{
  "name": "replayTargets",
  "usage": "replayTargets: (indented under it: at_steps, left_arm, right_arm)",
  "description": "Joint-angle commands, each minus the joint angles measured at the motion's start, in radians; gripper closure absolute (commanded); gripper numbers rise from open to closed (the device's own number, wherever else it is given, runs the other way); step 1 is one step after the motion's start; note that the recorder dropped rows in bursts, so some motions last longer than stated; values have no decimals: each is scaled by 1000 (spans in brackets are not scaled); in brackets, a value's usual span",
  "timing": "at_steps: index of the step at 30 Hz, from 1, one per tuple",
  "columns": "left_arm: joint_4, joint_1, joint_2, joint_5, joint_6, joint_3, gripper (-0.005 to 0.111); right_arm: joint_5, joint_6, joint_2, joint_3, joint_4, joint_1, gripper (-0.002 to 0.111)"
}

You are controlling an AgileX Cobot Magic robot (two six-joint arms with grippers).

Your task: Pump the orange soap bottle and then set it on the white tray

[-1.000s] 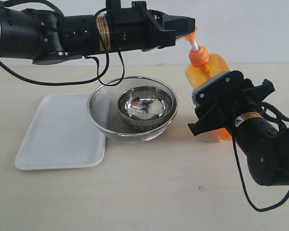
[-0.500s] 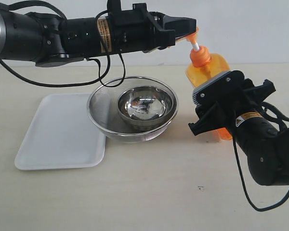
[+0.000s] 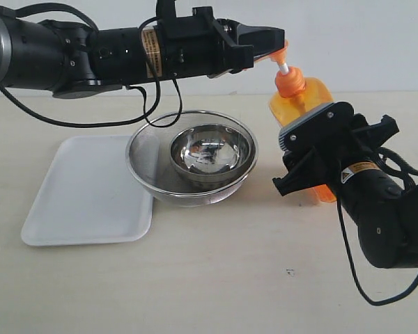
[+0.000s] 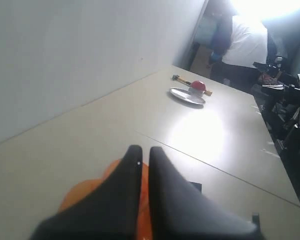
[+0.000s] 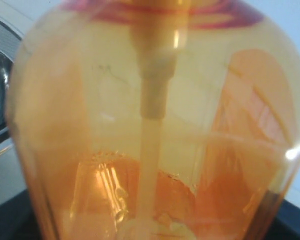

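1. Nearest the exterior camera is bare table (image 3: pixel 216 285), pale and matte.
2. Just behind that, on the right, the right arm (image 3: pixel 376 209) rises from the table edge. Its wrist block covers the lower half of the orange soap bottle (image 3: pixel 303 97).
3. The right jaws are clamped on the bottle's body. In the right wrist view the translucent orange wall (image 5: pixel 155 125) fills the picture, with the dip tube running down its middle and dark jaw parts at either lower corner.
4. On the left lies the white tray (image 3: pixel 83 188), flat on the table with nothing on it and well apart from the bottle.
5. Touching the tray's right edge is a mesh strainer (image 3: pixel 143 163) with a shiny steel bowl (image 3: pixel 210 153) sitting inside it. Both stand between the tray and the bottle.
6. The bottle leans slightly, to the right of the strainer and not on the tray. Its white stem (image 3: pixel 283 68) is showing above the collar.
7. Farther back and higher, the left arm (image 3: pixel 125 52) reaches across from the left. The left jaws are together, with only a thin slit between them, and their tips rest on the orange pump head (image 3: pixel 281 50), seen beneath them from the left wrist (image 4: pixel 90 192).
8. Behind everything is a plain wall (image 3: pixel 362 42).
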Motion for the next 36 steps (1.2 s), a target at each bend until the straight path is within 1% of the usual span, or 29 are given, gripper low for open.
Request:
replayTargets:
  at_steps: [1, 18, 22, 36]
  left_arm:
    - [126, -13, 57, 110, -13, 21, 102]
    - [127, -13, 75, 102, -13, 21, 102]
    - [127, -13, 70, 68, -13, 21, 102]
    - [127, 21, -106, 79, -21, 21, 102]
  right_arm:
    - [3, 11, -6, -5, -51, 1, 108]
    - [3, 13, -6, -5, -50, 1, 108]
    - [3, 15, -6, -5, -50, 1, 108]
    - [4, 17, -6, -5, -46, 1, 108]
